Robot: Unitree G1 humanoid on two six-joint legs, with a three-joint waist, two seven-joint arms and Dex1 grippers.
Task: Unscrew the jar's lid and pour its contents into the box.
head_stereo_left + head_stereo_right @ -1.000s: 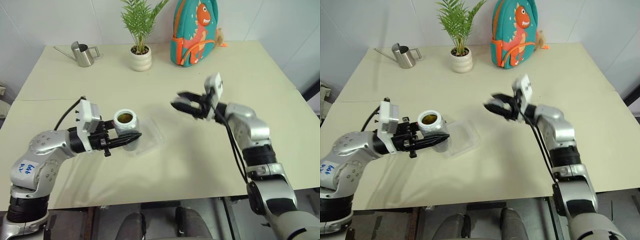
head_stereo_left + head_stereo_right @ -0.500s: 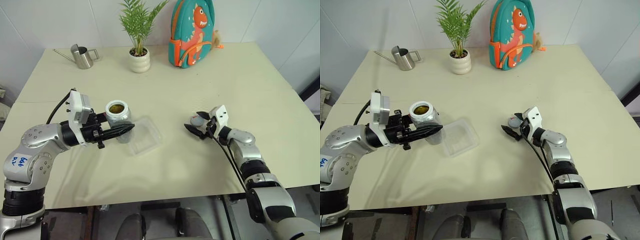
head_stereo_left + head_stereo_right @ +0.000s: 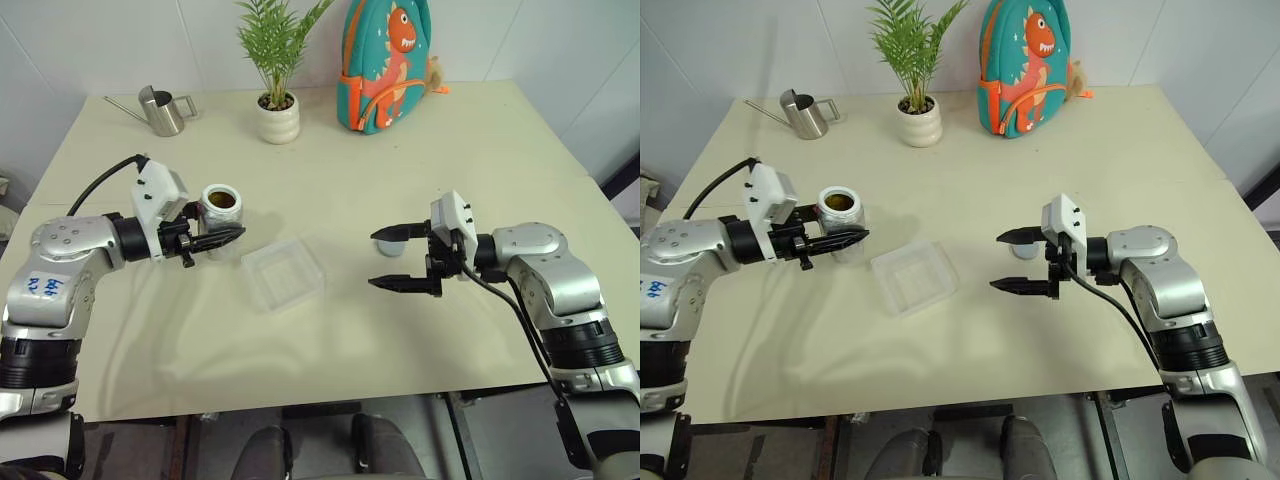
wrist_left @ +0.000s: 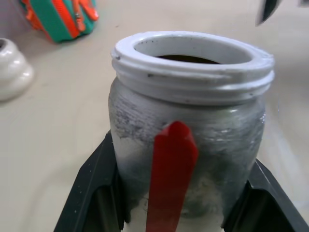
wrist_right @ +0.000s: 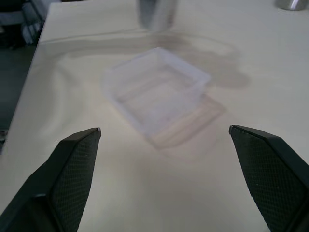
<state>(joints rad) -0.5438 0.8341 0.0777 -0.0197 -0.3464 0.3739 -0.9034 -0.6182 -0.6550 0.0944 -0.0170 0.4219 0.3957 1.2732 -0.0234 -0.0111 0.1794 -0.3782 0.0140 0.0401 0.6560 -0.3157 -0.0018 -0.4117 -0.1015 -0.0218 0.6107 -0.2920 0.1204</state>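
The left gripper (image 3: 222,238) is clamped on the small silvery grey jar (image 3: 220,212), which is held upright above the pale table (image 3: 330,330), its white threaded mouth bare and something brown visible inside. The right gripper (image 3: 398,259) hangs empty with its two black fingers spread wide, and the round grey lid (image 3: 389,246) is seen on the table just behind it, so the unscrewing is judged done and the pouring is the step in hand. The shallow square clear plastic box (image 3: 284,277) lies on the table between the two grippers, near the jar but not under it. For a clean pour, the jar should first be carried over the middle of the box, then tipped slowly with its mouth kept low and inside the rim, since small contents could bounce off thin plastic. The grip should be kept firm during the roll, and the right gripper is best kept clear of the box
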